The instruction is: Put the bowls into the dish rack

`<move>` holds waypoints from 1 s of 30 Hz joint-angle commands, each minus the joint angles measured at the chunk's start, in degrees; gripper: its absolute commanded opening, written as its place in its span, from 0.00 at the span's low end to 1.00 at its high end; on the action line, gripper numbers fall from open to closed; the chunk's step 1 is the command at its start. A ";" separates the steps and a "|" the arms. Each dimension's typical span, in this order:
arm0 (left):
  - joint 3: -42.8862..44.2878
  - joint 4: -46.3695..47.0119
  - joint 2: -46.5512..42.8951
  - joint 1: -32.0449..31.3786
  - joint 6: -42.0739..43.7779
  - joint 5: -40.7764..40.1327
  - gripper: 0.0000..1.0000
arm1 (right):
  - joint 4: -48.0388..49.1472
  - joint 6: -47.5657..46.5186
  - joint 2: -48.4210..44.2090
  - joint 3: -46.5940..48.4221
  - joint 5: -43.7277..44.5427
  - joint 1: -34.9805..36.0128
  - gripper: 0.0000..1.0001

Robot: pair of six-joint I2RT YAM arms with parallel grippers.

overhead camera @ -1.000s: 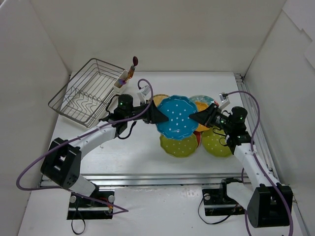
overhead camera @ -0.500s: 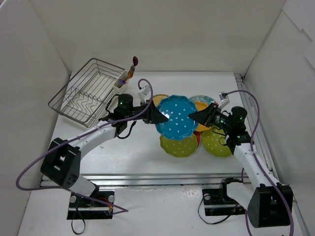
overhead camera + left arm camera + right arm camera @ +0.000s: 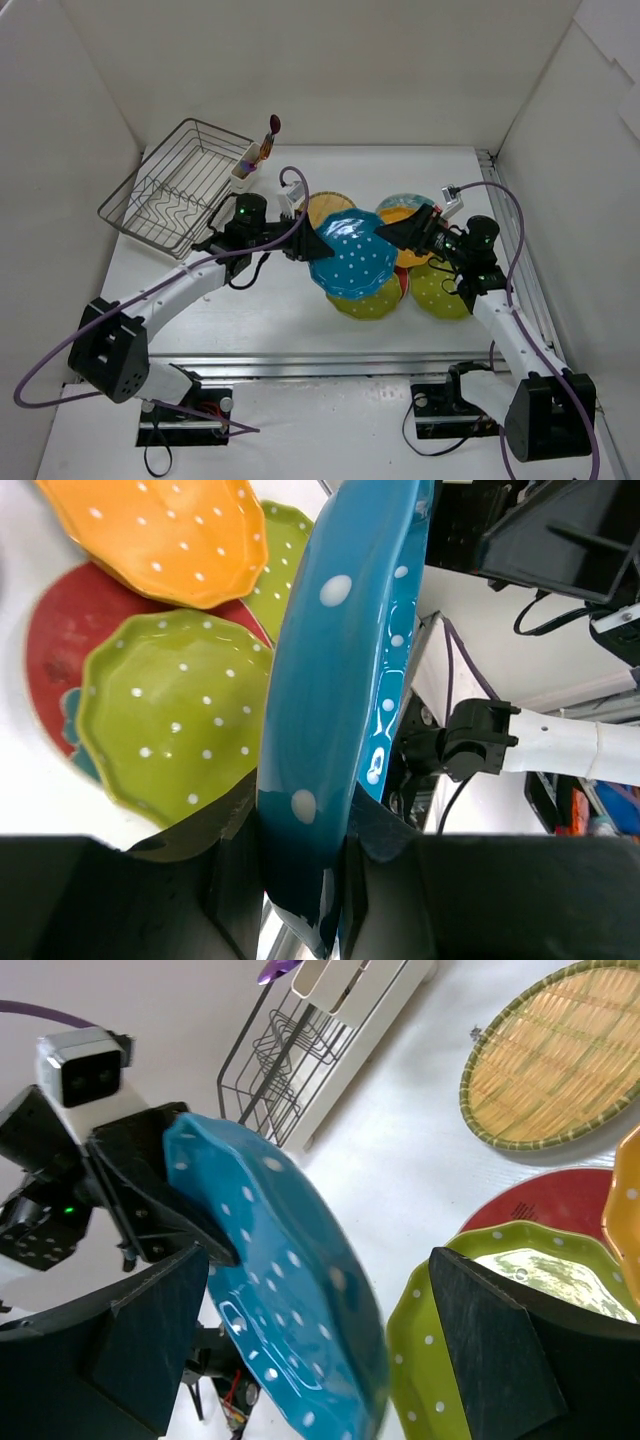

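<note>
Over the white table (image 3: pixel 260 310), the blue bowl (image 3: pixel 352 262) hung tilted above the pile (image 3: pixel 440 290), rim pinched in the left gripper (image 3: pixel 316 246); the right gripper (image 3: pixel 390 232) gaped, holding nothing. Best bet was swinging it edge-on to the dish rack (image 3: pixel 175 190), well left.
</note>
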 commanded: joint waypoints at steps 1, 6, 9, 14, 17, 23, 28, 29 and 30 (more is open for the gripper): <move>4.64 5.73 -7.48 2.62 2.97 1.09 0.00 | 2.73 -2.30 0.30 3.64 1.67 0.12 0.90; 8.32 -5.06 -13.46 6.67 9.64 -3.73 0.00 | -16.26 -13.38 -3.46 8.03 8.61 0.12 0.91; 12.54 -15.26 -17.15 9.57 18.43 -12.24 0.00 | -22.69 -17.25 -6.71 9.79 13.27 0.03 0.91; 14.76 -20.73 -23.92 14.31 32.30 -30.96 0.00 | -26.21 -19.90 -8.14 11.73 15.74 0.03 0.92; 14.58 -18.11 -26.03 17.83 40.03 -38.71 0.00 | -26.13 -20.60 -6.65 12.25 15.04 0.03 0.92; 12.30 -5.63 -24.37 26.79 52.01 -42.60 0.00 | -25.07 -21.04 -3.04 12.96 12.06 -0.06 0.91; 13.00 2.71 -20.16 35.22 57.29 -37.59 0.00 | -23.23 -20.43 -3.30 11.11 11.17 0.29 0.91; 13.78 3.61 -19.28 36.11 57.91 -37.23 0.00 | -23.05 -19.99 -2.17 11.02 10.82 0.56 0.91; 14.31 4.22 -18.48 37.16 58.43 -36.36 0.00 | -23.22 -20.07 -1.38 11.02 10.47 0.91 0.91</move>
